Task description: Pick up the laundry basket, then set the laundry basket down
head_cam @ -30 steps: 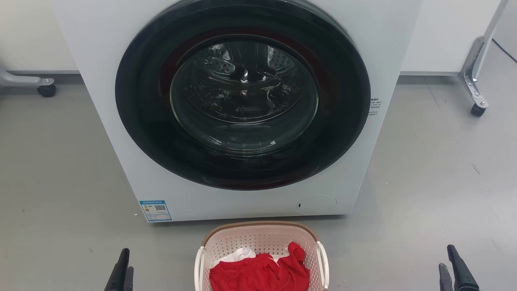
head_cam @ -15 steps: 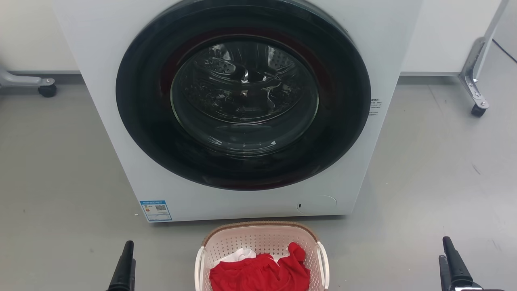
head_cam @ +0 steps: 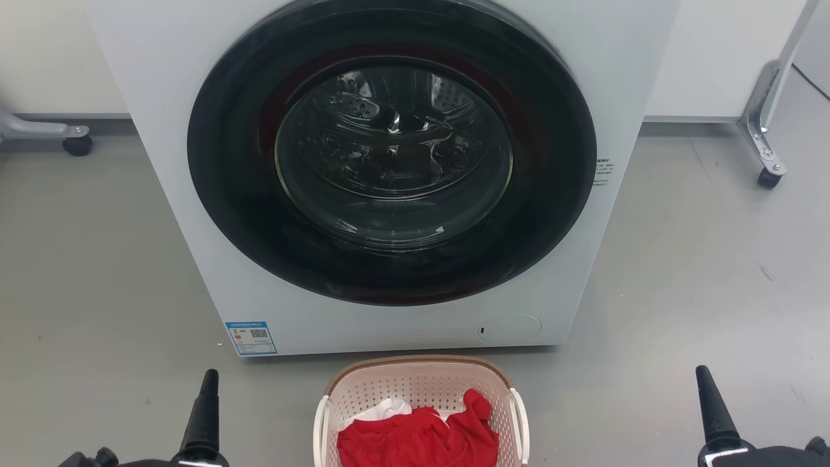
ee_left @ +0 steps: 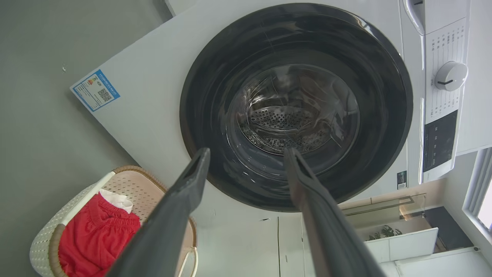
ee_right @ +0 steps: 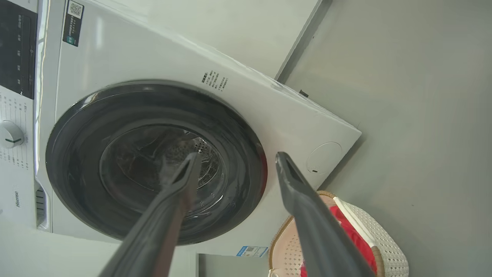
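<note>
The laundry basket (head_cam: 415, 383) stands on the grey floor just in front of the washer, at the bottom centre of the head view. Its pinkish perforated walls hold red clothes (head_cam: 415, 441) and a white cloth (head_cam: 386, 410). My left gripper (head_cam: 209, 375) points up well to the left of the basket, and my right gripper (head_cam: 702, 371) stands far to its right. Neither touches it. In the left wrist view the left gripper (ee_left: 246, 152) is open and empty, with the basket (ee_left: 134, 184) at lower left. The right gripper (ee_right: 237, 156) is likewise open, with the basket (ee_right: 388, 246) at lower right.
A white front-loading washer (head_cam: 168, 194) with its dark round door (head_cam: 392, 149) shut rises close behind the basket. Wheeled metal frame legs stand at the back right (head_cam: 768, 175) and back left (head_cam: 76, 144). Grey floor lies on both sides of the basket.
Both grippers have risen further into the head view from the bottom edge, and dark wrist parts now show. The basket and its clothes have not moved.
</note>
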Tool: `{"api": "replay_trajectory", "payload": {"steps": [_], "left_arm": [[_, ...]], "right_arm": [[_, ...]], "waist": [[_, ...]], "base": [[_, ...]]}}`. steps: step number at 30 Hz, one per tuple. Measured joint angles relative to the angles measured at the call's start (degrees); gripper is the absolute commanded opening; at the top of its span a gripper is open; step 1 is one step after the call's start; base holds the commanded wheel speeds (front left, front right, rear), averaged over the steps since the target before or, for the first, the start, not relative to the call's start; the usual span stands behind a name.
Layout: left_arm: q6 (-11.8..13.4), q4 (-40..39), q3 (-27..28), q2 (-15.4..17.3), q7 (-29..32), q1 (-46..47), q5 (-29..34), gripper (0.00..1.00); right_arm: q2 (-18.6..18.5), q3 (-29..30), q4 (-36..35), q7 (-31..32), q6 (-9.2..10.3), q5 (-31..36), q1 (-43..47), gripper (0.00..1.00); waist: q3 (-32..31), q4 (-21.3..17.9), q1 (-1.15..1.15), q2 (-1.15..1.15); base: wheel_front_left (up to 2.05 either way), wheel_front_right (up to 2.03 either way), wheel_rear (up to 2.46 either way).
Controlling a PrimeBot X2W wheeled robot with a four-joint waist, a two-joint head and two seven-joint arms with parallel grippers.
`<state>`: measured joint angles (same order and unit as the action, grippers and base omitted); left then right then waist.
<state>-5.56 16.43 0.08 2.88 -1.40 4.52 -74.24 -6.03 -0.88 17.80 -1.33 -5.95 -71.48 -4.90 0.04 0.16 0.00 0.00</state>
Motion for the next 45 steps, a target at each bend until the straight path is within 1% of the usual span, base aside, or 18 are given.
{"api": "replay_trajectory", "payload": {"steps": [6,13,19,23,30,35,38,45], "left_arm": [[1.1,-1.2,-1.3,0.7,-1.3,0.1,7.1,1.0],[2.1,-2.4,-3.2,1.8,-2.8,0.6,15.2,1.0],[2.6,-2.6,-5.6,2.5,-4.0,0.6,21.7,1.0],[3.5,-2.6,-6.7,2.7,-4.8,0.6,25.6,1.0],[4.6,-2.3,-8.4,3.4,-6.4,0.6,32.3,1.0],[5.6,-1.7,-9.3,3.4,-7.4,0.6,36.4,1.0],[6.1,-1.5,-9.7,3.5,-7.9,0.6,38.9,1.0],[7.2,-0.5,-10.5,3.5,-9.8,0.6,44.5,1.0]], "right_arm": [[-1.5,-2.3,-0.5,-1.4,1.79,7.1,-0.5,1.0],[-3.0,-5.0,-1.3,-2.9,3.42,14.7,-1.5,1.0],[-4.1,-7.6,-1.7,-4.1,4.27,20.9,-1.7,1.0],[-4.7,-9.1,-1.7,-4.9,4.97,24.7,-1.7,1.0],[-5.2,-11.4,-1.0,-6.4,5.57,30.0,-1.7,1.0],[-5.4,-13.0,-0.4,-7.5,6.44,34.0,-1.7,1.0],[-5.6,-13.8,0.0,-8.1,6.57,36.4,-1.7,1.0],[-6.0,-15.6,1.1,-9.7,7.58,42.2,-2.0,1.0]], "waist": [[0.0,0.0,0.0,0.0],[0.0,0.1,0.0,0.0],[0.0,0.1,0.0,0.0],[0.1,0.1,0.0,0.0],[0.2,0.1,0.0,0.0],[0.3,0.1,0.0,0.0],[0.3,0.1,0.0,0.0],[0.3,0.1,0.0,0.0]], "base": [[0.0,0.0,0.0],[0.0,0.0,0.0],[0.0,0.0,0.0],[0.0,0.0,0.0],[0.0,0.0,0.0],[0.0,0.0,0.0],[0.0,0.0,0.0],[0.0,0.0,0.0]]}}
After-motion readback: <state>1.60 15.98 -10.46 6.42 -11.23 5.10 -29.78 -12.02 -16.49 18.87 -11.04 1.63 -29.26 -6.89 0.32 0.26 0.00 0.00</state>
